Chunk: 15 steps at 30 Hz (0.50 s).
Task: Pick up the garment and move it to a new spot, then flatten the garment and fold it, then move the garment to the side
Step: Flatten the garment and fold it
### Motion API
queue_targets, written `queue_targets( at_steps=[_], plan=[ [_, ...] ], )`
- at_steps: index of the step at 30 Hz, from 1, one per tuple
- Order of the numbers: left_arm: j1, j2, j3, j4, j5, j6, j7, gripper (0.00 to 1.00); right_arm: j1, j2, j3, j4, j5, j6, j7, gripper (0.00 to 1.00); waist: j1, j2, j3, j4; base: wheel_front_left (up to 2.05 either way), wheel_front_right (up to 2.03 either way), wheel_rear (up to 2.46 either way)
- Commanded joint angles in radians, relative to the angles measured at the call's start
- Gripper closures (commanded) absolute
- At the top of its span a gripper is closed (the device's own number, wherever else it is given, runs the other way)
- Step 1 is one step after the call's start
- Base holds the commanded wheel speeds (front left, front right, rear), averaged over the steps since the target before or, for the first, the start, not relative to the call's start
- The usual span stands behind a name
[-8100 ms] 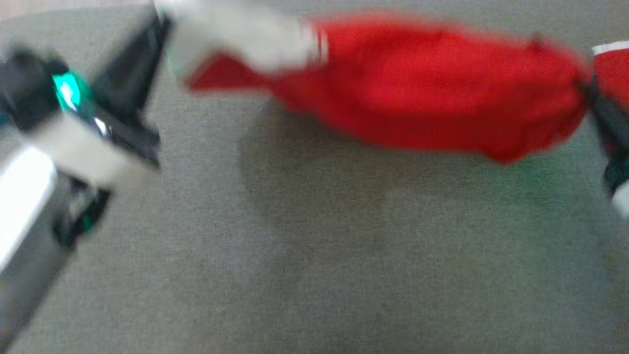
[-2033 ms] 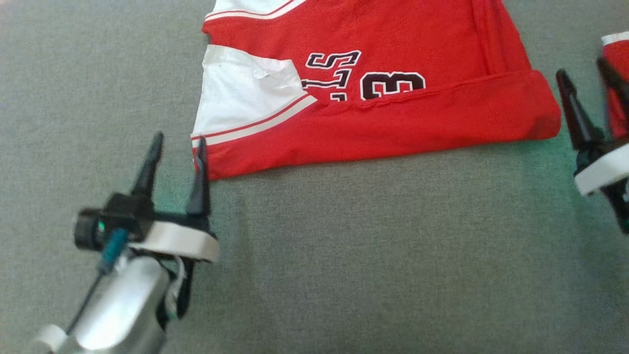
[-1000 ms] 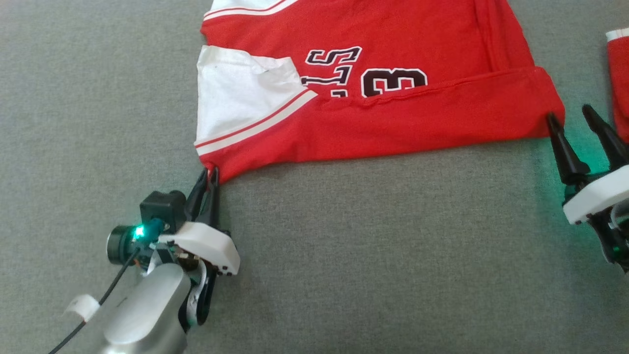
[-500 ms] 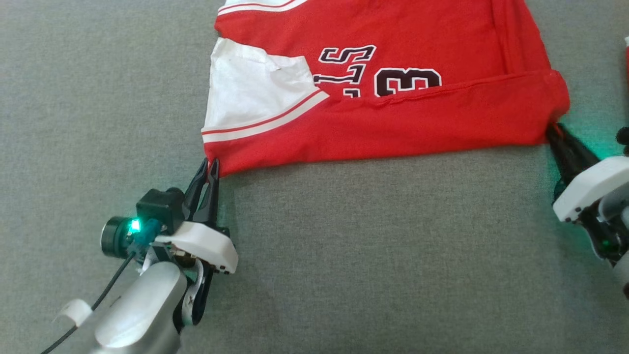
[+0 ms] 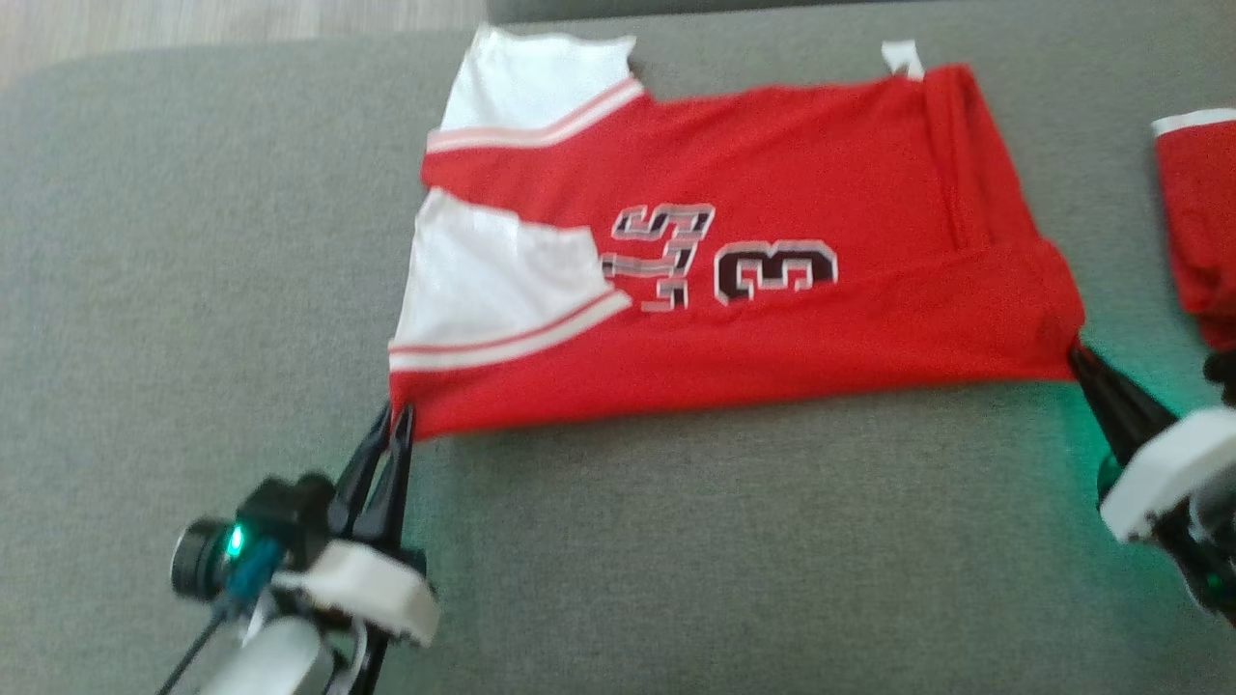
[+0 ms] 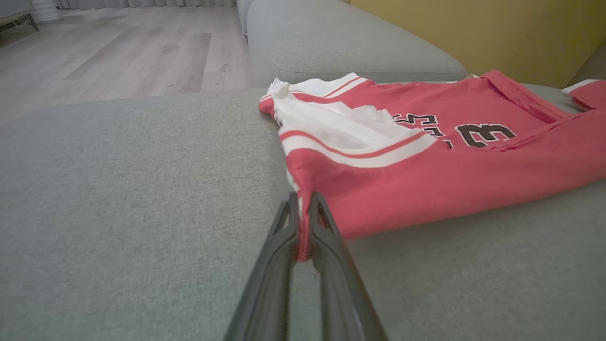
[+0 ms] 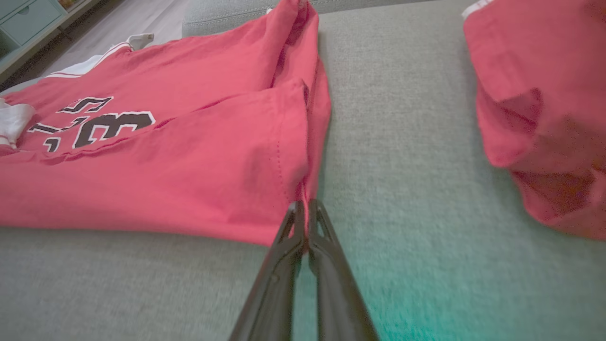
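Right pincer (image 5: 1074, 354) now clamps garment (image 5: 772, 174) corner.

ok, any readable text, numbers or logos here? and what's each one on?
"3": black, white-edged numeral on the red jersey; a possible second digit is cut off by the fold.
"S": last letter of black lettering beside the number; the rest is hidden or blurred.
White tag at the jersey's far edge: too small to read.
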<state>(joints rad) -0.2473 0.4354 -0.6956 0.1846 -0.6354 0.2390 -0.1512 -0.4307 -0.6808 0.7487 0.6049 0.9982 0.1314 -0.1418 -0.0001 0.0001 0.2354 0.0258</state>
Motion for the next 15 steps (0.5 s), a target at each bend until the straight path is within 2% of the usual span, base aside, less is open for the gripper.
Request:
queue_targets(
  at_steps=[1,10,15],
  plan=[
    [0.010,0.048,0.040,-0.054,-0.007,0.014,-0.010,1.00,0.039,-0.061,0.007,-0.033,0.012,-0.001,-0.019,1.00,0.0001,-0.0001,-0.023,-0.014,0.00,0.00,0.00],
    [0.195,0.096,0.022,-0.221,-0.046,0.060,0.009,1.00,0.207,-0.162,-0.025,-0.133,0.029,-0.001,-0.061,1.00,0.0001,-0.0001,-0.052,-0.033,0.00,0.00,0.00],
    [0.253,0.105,0.013,-0.270,-0.060,0.075,0.015,1.00,0.287,-0.186,-0.059,-0.185,0.024,-0.001,-0.048,1.00,0.0001,-0.0001,-0.053,-0.036,0.00,0.00,0.00]
  ],
)
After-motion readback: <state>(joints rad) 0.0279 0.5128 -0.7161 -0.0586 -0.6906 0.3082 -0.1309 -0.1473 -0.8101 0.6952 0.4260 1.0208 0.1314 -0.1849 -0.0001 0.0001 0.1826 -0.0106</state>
